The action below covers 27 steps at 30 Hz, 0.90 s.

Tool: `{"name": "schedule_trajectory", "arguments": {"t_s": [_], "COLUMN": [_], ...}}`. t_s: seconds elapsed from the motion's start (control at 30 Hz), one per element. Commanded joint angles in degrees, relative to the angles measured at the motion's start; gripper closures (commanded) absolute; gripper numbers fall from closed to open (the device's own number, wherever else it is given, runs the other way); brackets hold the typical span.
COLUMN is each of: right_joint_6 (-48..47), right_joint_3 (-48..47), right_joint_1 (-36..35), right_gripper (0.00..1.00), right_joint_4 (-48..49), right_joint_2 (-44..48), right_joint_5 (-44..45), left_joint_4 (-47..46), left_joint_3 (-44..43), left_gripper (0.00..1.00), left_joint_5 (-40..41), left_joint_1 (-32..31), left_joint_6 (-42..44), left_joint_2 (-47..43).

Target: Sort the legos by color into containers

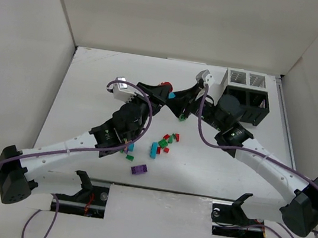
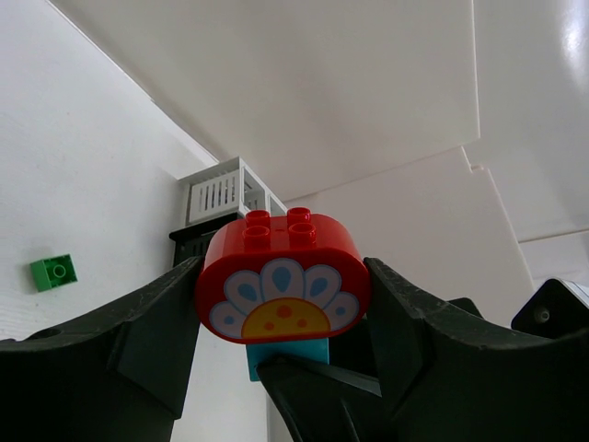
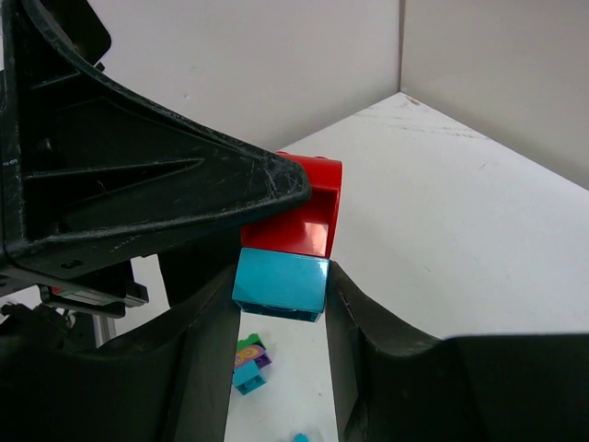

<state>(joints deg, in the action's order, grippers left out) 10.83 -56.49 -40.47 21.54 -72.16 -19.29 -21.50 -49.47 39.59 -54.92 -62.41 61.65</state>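
A red brick with a flower print (image 2: 276, 244) is stacked on a teal brick (image 3: 276, 274); the pair hangs above the table near its middle back. My left gripper (image 2: 282, 281) is shut on the red brick (image 1: 165, 86). My right gripper (image 3: 282, 287) is shut on the teal brick (image 1: 172, 96) from the opposite side. The containers (image 1: 245, 96), two white bins behind and two black in front, stand at the back right. Loose legos (image 1: 165, 143) in red, green and teal lie below the grippers, with a purple one (image 1: 138, 168) nearer the front.
A green brick (image 1: 181, 117) lies under the right gripper, and one shows at the left of the left wrist view (image 2: 52, 272). A small stacked piece (image 3: 248, 361) lies on the table below the teal brick. White walls enclose the table.
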Motion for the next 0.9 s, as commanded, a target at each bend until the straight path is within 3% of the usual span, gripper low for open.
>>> {"name": "schedule_trajectory", "arguments": {"t_s": [0.0, 0.13, 0.47, 0.7, 0.73, 0.77, 0.87], "right_joint_6": [0.95, 0.95, 2.0, 2.0, 2.0, 2.0, 2.0], "right_joint_3": [0.06, 3.31, 11.22, 6.05, 4.65, 1.76, -2.82], "right_joint_1": [-0.05, 2.49, 8.03, 16.11, 17.25, 18.4, 22.53], "right_gripper": [0.99, 1.0, 1.0, 1.0, 1.0, 1.0, 1.0], "right_joint_4": [4.39, 1.76, -4.49, -13.18, -15.71, -16.96, -22.3], "right_joint_2": [1.06, 4.65, 14.76, 13.28, 11.1, 9.86, 4.67], "right_joint_5": [-0.4, -1.01, 0.3, 12.86, 13.66, 15.93, 21.89], "left_joint_4": [-2.94, 0.39, 6.38, 9.53, 9.54, 11.54, 17.25], "left_joint_3": [0.08, -2.29, -4.58, -9.93, -10.9, -13.52, -18.27], "left_gripper": [0.76, 0.76, 0.78, 0.76, 0.71, 0.71, 0.77], "left_joint_5": [5.22, 9.1, -0.03, -11.71, -15.39, -20.82, -26.92], "left_joint_1": [-0.37, 0.85, 15.53, 21.42, 23.08, 23.88, 25.64], "left_joint_6": [1.85, 2.82, 3.35, 15.46, 22.79, 24.51, 32.14], "left_joint_2": [-1.44, -0.83, 1.02, 7.94, 9.09, 10.24, 14.63]}}
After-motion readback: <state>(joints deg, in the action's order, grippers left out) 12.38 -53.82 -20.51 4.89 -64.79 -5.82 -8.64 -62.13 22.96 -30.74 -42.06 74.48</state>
